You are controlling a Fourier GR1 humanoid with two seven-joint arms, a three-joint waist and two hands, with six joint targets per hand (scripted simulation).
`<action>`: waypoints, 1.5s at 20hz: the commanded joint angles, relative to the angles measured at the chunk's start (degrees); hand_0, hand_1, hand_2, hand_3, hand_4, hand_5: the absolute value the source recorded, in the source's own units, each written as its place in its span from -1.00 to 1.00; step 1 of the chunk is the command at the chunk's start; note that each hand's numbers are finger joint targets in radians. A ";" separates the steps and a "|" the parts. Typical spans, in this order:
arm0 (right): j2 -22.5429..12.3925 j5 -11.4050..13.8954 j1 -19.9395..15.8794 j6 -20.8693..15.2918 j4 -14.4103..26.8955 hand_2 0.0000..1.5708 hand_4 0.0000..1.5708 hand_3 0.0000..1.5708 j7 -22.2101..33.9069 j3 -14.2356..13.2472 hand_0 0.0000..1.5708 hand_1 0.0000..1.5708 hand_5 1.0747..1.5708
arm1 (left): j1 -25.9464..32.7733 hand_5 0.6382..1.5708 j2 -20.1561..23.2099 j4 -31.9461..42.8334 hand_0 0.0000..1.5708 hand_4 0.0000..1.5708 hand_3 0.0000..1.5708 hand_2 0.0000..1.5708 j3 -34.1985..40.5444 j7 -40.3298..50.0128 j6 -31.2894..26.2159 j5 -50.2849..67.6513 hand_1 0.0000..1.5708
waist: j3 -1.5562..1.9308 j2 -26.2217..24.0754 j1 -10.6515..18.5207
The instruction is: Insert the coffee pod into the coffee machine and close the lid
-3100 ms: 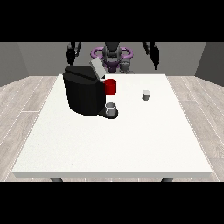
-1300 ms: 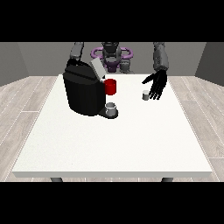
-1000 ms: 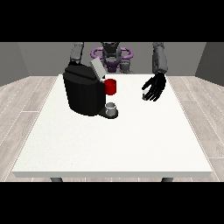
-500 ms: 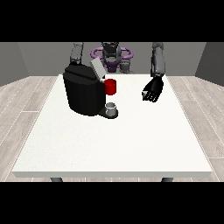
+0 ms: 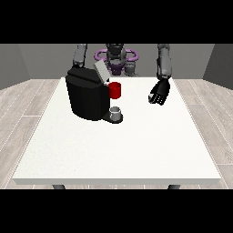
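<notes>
Across pale wood floor (image 5: 27, 98), white table (image 5: 118, 145), grey walls (image 5: 18, 63); black coffee machine (image 5: 86, 95)

No legible text, label, brand, number or sign on anything in view.

White square desk (image 5: 118, 150) on dark legs, standing on pale wood-plank floor (image 5: 27, 104). Grey walls (image 5: 18, 63) behind. Red pod holder on coffee machine.
</notes>
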 commanded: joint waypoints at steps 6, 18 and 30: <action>-1.67 3.33 0.37 -1.71 3.28 -1.00 -1.00 -1.00 1.93 -0.19 -1.00 -1.00 1.00 | -4.32 1.00 -3.11 0.16 0.83 -0.38 0.72 0.81 3.98 -3.96 -3.98 4.32 0.83 | -0.05 -3.56 1.04; -0.98 2.68 -0.68 -3.37 14.42 -1.00 -1.00 -1.00 -6.01 -3.25 -1.00 -1.00 1.00 | -14.12 1.00 -8.01 -6.41 0.81 -0.29 0.71 0.79 2.04 5.22 -17.03 3.80 0.81 | 0.00 -7.51 3.13; 0.82 2.49 -2.67 -2.83 8.03 -1.00 -1.00 -1.00 -1.36 0.16 -1.00 -1.00 1.00 | -24.15 1.00 -5.27 -5.16 0.22 -0.34 0.73 0.48 9.60 9.74 -24.62 8.14 0.22 | -0.02 -7.78 -1.54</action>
